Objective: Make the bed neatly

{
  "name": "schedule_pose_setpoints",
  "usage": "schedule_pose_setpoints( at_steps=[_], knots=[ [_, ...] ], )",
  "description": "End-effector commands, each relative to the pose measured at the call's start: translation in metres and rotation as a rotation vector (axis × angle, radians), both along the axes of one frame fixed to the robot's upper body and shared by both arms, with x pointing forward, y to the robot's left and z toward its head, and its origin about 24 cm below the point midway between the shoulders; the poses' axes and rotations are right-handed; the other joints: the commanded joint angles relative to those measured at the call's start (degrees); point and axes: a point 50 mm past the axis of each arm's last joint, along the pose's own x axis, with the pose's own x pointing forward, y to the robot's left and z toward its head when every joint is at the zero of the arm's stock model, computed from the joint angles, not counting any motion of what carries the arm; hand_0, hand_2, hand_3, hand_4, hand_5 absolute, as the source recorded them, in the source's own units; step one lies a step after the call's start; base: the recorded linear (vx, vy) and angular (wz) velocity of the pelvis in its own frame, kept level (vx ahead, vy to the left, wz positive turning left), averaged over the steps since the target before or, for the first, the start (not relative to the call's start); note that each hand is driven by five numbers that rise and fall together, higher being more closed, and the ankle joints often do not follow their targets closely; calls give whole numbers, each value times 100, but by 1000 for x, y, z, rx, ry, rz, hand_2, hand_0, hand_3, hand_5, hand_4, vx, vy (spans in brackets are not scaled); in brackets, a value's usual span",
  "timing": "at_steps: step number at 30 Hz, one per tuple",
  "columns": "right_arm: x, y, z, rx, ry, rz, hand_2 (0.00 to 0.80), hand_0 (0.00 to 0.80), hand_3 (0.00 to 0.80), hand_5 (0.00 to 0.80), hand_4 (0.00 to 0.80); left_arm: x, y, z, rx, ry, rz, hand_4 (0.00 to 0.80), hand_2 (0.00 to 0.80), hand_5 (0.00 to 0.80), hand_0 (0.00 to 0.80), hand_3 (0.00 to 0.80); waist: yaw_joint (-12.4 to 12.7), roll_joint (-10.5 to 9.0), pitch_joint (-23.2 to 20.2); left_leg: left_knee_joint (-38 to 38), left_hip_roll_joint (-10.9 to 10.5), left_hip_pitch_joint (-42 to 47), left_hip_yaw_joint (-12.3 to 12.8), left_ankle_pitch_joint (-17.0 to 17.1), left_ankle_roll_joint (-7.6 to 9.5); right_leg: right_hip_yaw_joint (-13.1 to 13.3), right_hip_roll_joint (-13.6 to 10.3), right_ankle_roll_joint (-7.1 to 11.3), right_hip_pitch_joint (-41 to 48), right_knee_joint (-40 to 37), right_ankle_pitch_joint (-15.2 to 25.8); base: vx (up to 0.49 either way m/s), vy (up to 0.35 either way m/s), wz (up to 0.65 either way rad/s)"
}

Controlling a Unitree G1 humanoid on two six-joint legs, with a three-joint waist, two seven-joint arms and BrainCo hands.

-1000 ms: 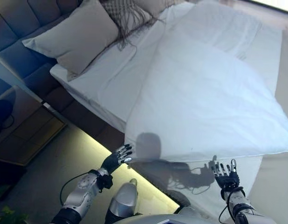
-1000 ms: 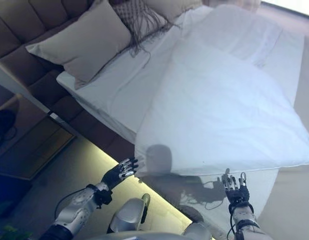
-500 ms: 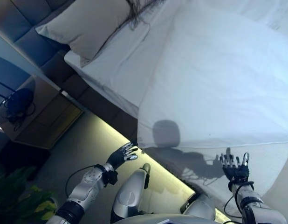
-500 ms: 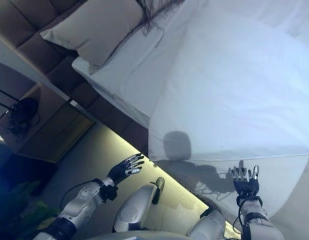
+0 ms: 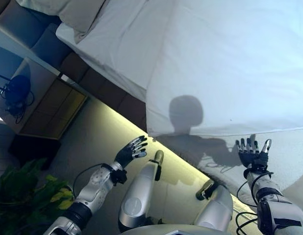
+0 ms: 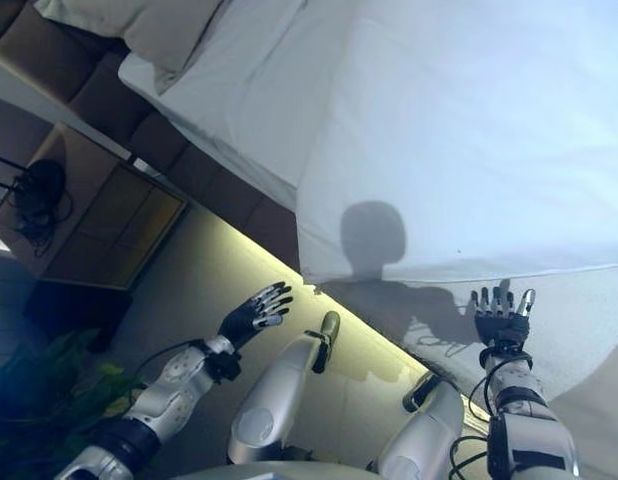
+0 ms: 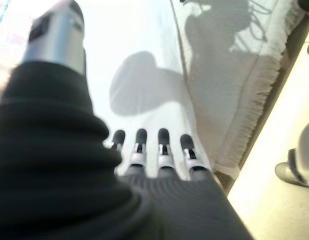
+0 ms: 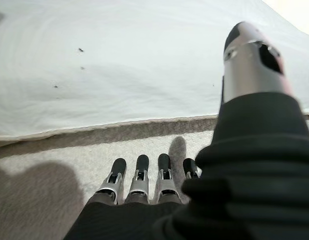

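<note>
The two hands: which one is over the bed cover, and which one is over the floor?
The right hand is over the beige bed cover; the left hand is over the floor.

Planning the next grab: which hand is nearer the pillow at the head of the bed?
Left. The left hand hangs over the floor on the pillow's side of the duvet; the right hand is further along, by the duvet's near edge.

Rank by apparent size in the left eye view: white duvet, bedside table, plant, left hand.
1. white duvet
2. bedside table
3. plant, close to the table in size, partly cut off, so unsure
4. left hand
</note>
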Motion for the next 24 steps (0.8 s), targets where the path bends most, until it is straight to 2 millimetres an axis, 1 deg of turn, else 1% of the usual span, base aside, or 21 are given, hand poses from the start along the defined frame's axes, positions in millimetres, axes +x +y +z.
schedule_pose_setpoints(
  at_steps=[1, 4, 9, 12, 17, 19, 20, 21, 22, 23, 24],
  knots=[
    [8, -26, 33, -65, -118, -33, 0, 0, 0, 0, 0, 3, -5, 9, -86, -60, 26, 0, 0, 0, 0, 0, -39, 203, -30, -200, 348, 97, -159, 61, -100, 572, 93, 648, -618, -934, 1831, -41, 24, 2],
    [13, -27, 42, -86, -141, -19, 0, 0, 0, 0, 0, 3, -5, 11, -90, -72, 20, 0, 0, 0, 0, 0, -22, 192, -17, -233, 357, 96, -146, 62, -106, 535, 116, 643, -588, -987, 1839, -12, 8, 0],
    [12, -31, 45, -84, -145, -20, 0, 0, 0, 0, 0, 1, 1, 7, -79, -58, 28, 0, 0, 0, 0, 0, 33, 126, -80, -90, 349, 132, -151, -20, -106, 505, 57, 635, -518, -896, 1845, 47, 2, 1],
    [14, -32, 50, -90, -160, -8, 0, 0, 0, 0, 0, 0, 3, 6, -69, -48, 32, 0, 0, 0, 0, 0, 58, 124, -119, -61, 334, 157, -184, -37, -94, 513, 27, 636, -516, -822, 1834, 69, -5, 2],
    [28, -31, 67, -136, -172, 46, 0, 0, 0, 0, 0, 0, 4, 4, -66, -30, 36, 0, 0, 0, 0, 0, 96, 157, -152, -99, 322, 167, -208, 2, -90, 517, 33, 656, -537, -805, 1836, 7, 2, 0],
    [35, -31, 77, -163, -190, 67, 0, 0, 0, 0, 0, -1, 4, 3, -68, -31, 31, 0, 0, 0, 0, 0, 110, 166, -148, -126, 325, 171, -205, 22, -93, 489, 36, 661, -516, -826, 1832, 0, 0, 0],
    [37, -29, 80, -173, -200, 76, 169, 169, 169, 169, 169, -2, 3, 3, -68, -32, 29, 0, 0, 0, 0, 0, 113, 165, -148, -132, 325, 177, -204, 25, -96, 480, 34, 661, -504, -833, 1835, 0, 0, 0],
    [41, -28, 84, -184, -210, 88, 452, 452, 452, 452, 452, -3, 3, 2, -67, -32, 29, 0, 0, 0, 0, 0, 117, 158, -150, -137, 320, 188, -203, 27, -99, 466, 32, 659, -483, -839, 1834, 0, 0, 0],
    [44, -26, 87, -194, -216, 97, 693, 693, 693, 693, 693, -3, 3, 1, -66, -31, 31, 0, 0, 0, 0, 0, 114, 153, -152, -133, 319, 200, -200, 26, -101, 459, 30, 656, -466, -834, 1833, 0, 0, 0],
    [46, -25, 90, -201, -220, 106, 800, 800, 800, 800, 800, -4, 4, 0, -66, -29, 33, 0, 0, 0, 0, 0, 110, 146, -157, -132, 320, 215, -197, 27, -103, 456, 28, 653, -449, -832, 1832, 0, 0, 0],
    [49, -23, 93, -206, -227, 115, 800, 800, 800, 800, 800, -6, 5, -2, -66, -27, 38, 0, 0, 0, 0, 0, 104, 137, -167, -135, 323, 241, -194, 29, -103, 450, 25, 649, -424, -827, 1826, 0, 0, 0]
  ],
)
